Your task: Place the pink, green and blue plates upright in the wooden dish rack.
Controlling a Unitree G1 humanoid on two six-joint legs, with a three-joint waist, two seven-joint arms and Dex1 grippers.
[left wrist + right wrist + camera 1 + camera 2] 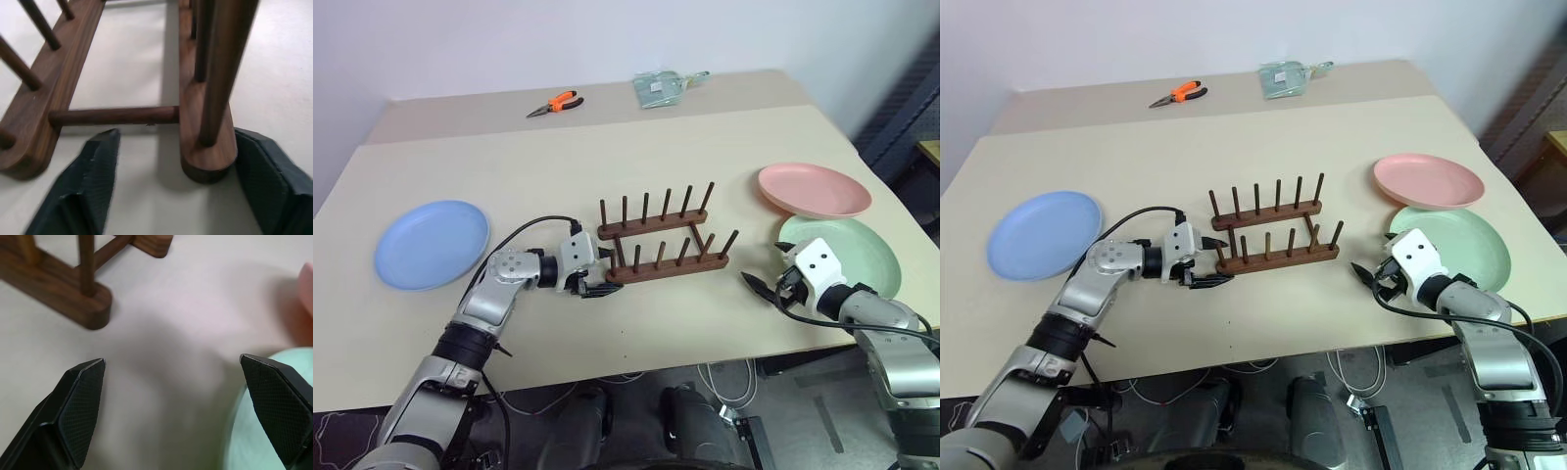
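Note:
The wooden dish rack (661, 240) stands empty at the table's middle, two bars with upright pegs. My left gripper (596, 278) is at its left end, open. In the left wrist view its fingers (83, 191) straddle the rounded end of one rack bar (208, 156), one pad close against it, the other apart. The blue plate (433, 243) lies flat at the left. The pink plate (813, 190) and the green plate (862, 253) lie flat at the right. My right gripper (766, 287) hovers open and empty at the green plate's near-left rim (244, 431).
Orange-handled pliers (556, 102) and a clear packet (661, 88) lie at the table's far edge. The table's front edge runs just below both grippers. The pink plate's rim overlaps the green plate.

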